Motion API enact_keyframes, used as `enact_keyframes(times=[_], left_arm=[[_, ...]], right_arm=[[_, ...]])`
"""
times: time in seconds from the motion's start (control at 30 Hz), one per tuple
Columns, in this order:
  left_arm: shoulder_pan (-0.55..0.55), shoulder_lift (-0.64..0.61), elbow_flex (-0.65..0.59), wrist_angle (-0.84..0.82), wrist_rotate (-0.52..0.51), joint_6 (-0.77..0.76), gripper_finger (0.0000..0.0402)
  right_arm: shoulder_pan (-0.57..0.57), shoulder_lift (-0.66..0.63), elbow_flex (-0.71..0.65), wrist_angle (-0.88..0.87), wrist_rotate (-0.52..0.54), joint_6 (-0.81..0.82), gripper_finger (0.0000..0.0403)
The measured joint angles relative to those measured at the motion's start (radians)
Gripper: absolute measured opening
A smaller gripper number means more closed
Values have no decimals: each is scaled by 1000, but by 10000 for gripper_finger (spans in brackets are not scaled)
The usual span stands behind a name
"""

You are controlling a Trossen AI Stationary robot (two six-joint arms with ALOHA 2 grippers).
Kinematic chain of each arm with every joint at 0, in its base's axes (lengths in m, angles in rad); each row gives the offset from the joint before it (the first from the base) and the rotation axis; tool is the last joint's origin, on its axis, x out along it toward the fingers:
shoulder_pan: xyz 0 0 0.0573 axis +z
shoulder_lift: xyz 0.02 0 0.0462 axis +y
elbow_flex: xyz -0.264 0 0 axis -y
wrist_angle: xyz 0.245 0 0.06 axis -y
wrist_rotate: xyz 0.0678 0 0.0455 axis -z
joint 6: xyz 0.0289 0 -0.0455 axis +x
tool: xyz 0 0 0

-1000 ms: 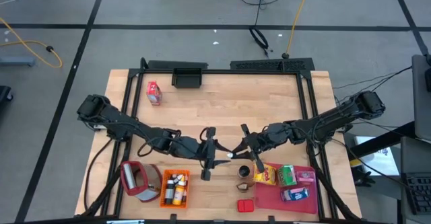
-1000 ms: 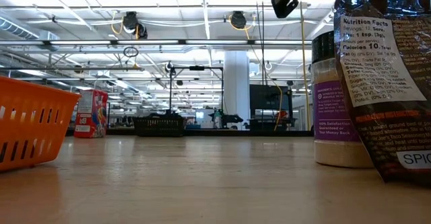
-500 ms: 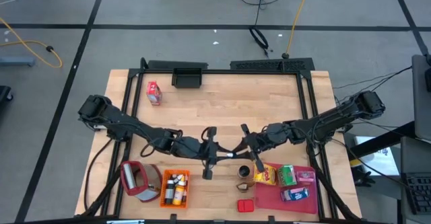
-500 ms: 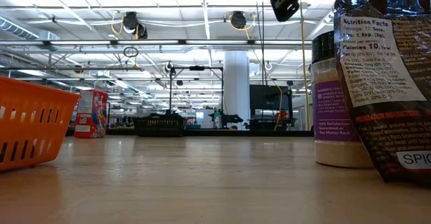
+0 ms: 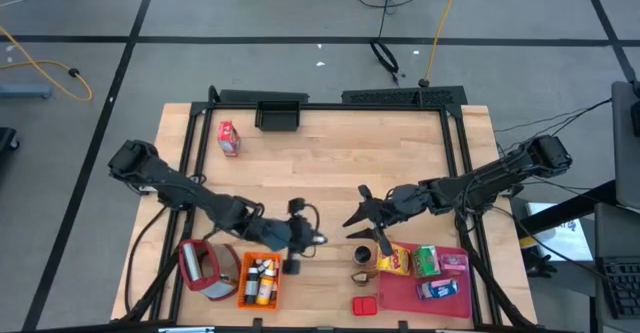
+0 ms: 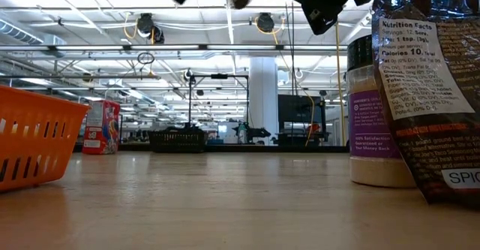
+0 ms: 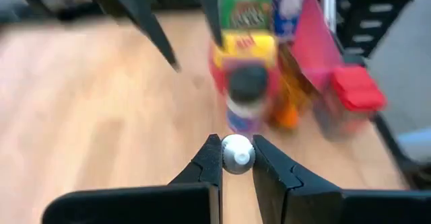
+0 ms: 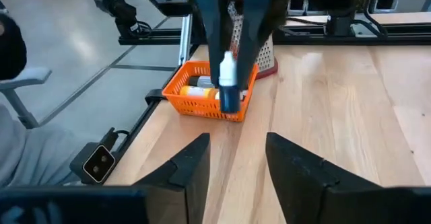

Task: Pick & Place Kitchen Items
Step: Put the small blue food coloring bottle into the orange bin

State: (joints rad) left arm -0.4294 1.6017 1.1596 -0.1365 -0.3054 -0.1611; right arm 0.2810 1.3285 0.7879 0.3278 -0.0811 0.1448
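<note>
My left gripper [image 5: 300,237] hangs above the table's near middle, shut on a tiny white-capped bottle [image 5: 315,238], just right of the orange crate [image 5: 258,279]. The crate holds several small bottles. My right gripper [image 5: 354,209] stands open a little to the right of the bottle, its fingers [image 8: 196,162] apart and holding nothing. Yellow [image 5: 396,261], green [image 5: 427,261] and blue [image 5: 437,289] boxes lie on the pink-red tray [image 5: 400,295]. A dark-capped spice jar [image 5: 362,256] stands on its base beside the tray. My left gripper pinches the small bottle between its two fingertips [image 7: 209,162]; the bottle's white end [image 7: 237,154] shows between them. In the right wrist view the bottle's white and blue body [image 8: 228,84] sticks out past the fingers. It is lifted clear of the table.
A red box [image 5: 229,138] and a dark basket [image 5: 281,116] stand at the far edge. A red-framed grater [image 5: 204,267] lies left of the crate. A red-lidded container [image 5: 365,303] sits near the front edge. Bare wood spreads across the table's middle and far half.
My left gripper has taken the bottle and drawn it away from my right gripper, toward the table's left and near edge, closer to the orange crate, tipping downward. My right gripper has opened, let the bottle go, and stayed where it was.
</note>
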Motion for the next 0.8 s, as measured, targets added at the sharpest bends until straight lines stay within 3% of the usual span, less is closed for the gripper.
enact_keyframes(times=[0.27, 0.8], left_arm=[[-114, -35, 0, -341, 82, -406, 42], [-229, -37, 1, -696, 236, -1051, 54]], right_arm=[[0, 0, 0, -10, 1, 0, 141], [0, 0, 0, -9, 1, -1, 141]])
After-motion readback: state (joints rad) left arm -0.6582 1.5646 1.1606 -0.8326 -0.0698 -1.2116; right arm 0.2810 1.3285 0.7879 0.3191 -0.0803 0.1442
